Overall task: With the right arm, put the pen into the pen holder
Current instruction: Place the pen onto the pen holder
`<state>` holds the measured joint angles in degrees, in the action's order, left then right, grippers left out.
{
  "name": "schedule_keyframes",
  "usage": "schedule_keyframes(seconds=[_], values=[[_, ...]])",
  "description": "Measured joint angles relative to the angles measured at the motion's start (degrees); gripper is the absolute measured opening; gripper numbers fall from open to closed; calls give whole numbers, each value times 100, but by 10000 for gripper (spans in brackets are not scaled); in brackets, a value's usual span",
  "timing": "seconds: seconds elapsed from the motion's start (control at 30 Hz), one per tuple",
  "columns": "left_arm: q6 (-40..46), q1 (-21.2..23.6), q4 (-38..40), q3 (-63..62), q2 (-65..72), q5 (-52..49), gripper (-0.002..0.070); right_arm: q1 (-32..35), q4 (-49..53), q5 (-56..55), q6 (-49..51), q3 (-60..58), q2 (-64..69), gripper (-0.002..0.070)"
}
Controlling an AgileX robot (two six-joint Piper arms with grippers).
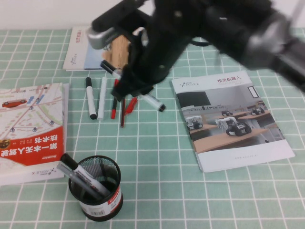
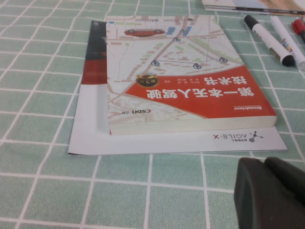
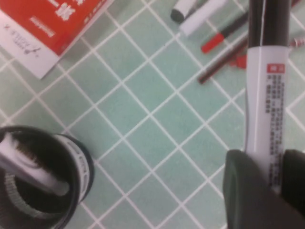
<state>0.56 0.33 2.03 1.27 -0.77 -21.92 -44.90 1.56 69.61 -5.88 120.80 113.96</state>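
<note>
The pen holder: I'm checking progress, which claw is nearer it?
Probably the left claw, low beside the red book near the pen holder. The right claw grips the pen above the loose markers, farther back.

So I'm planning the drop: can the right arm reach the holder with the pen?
Probably yes. The right gripper grips the pen above the loose markers, and nothing stands between it and the holder. Left gripper sits clear.

The right arm (image 1: 190,33) is motion-blurred at twelve o'clock of the high view, the right gripper (image 1: 138,88) hiding part of the pen (image 1: 153,102). The left gripper (image 2: 271,195) is outside that view, fingers unreadable.
</note>
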Motion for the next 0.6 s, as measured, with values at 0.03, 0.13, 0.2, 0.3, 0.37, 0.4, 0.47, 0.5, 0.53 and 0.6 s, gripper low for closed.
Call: schedule_keyframes(seconds=[0.03,0.13,0.2,0.3,0.37,0.4,0.47,0.5,0.53,0.6], values=[[0,0,0,0,0,0,-4,0,-30,-180,46,-329,-213,111],[0,0,0,0,0,0,-4,0,-156,-1292,110,-1649,-1073,111],[0,0,0,0,0,0,-4,0,-245,-2254,138,-2678,-1581,111],[0,0,0,0,0,0,-4,-30,-539,-4117,138,-4218,-2313,111],[0,0,0,0,0,0,-4,-101,-637,-5461,138,-5094,-2656,111],[0,0,0,0,0,0,-4,-170,-661,-6150,148,-5548,-2814,111],[0,0,0,0,0,0,-4,-347,-662,-7373,148,-6284,-3023,111],[0,0,0,0,0,0,-4,-464,-606,-8012,148,-6632,-3098,111],[0,0,0,0,0,0,-4,-584,-550,-8471,148,-6927,-3142,111],[0,0,0,0,0,0,-4,-806,-361,-9385,148,-7355,-3166,111]])
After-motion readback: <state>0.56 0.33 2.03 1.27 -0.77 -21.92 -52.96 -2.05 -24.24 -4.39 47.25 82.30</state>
